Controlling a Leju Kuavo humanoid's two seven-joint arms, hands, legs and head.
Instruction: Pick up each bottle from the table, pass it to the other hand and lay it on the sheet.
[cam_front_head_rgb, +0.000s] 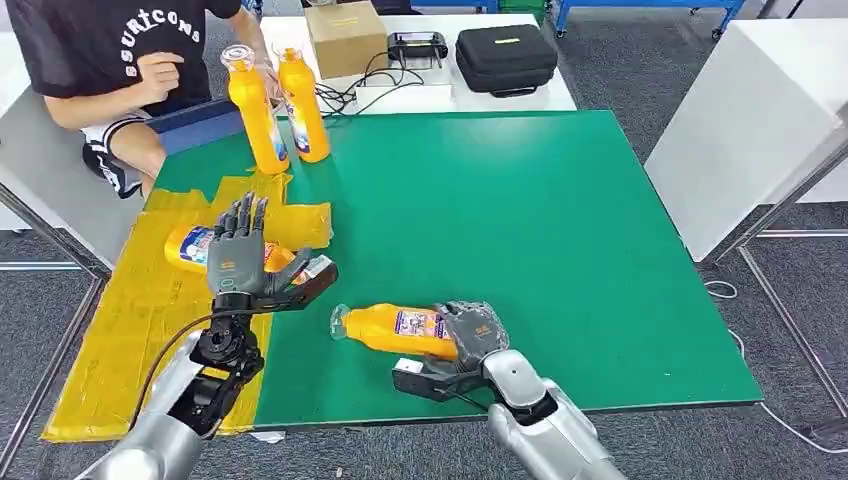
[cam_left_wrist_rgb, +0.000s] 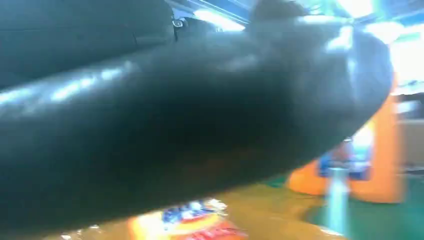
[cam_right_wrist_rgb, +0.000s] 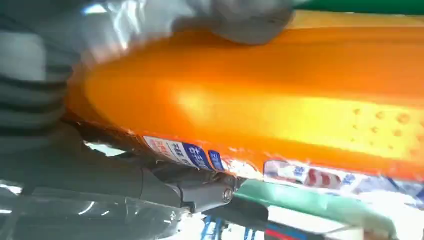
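— What do we have in our right hand (cam_front_head_rgb: 478, 330)?
— We grip an orange bottle (cam_front_head_rgb: 392, 328), lying sideways over the green table (cam_front_head_rgb: 520, 200).
— And our left hand (cam_front_head_rgb: 238, 255)?
— Fingers spread, holding nothing, above a second bottle (cam_front_head_rgb: 190, 246) lying on the yellow sheet (cam_front_head_rgb: 130, 320). Two more bottles (cam_front_head_rgb: 280, 105) stand upright at the far edge.

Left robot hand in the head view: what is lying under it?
Under the open left robot hand an orange plastic bottle lies on its side on the yellow sheet. Its blue label end shows; the robot hand covers its middle.
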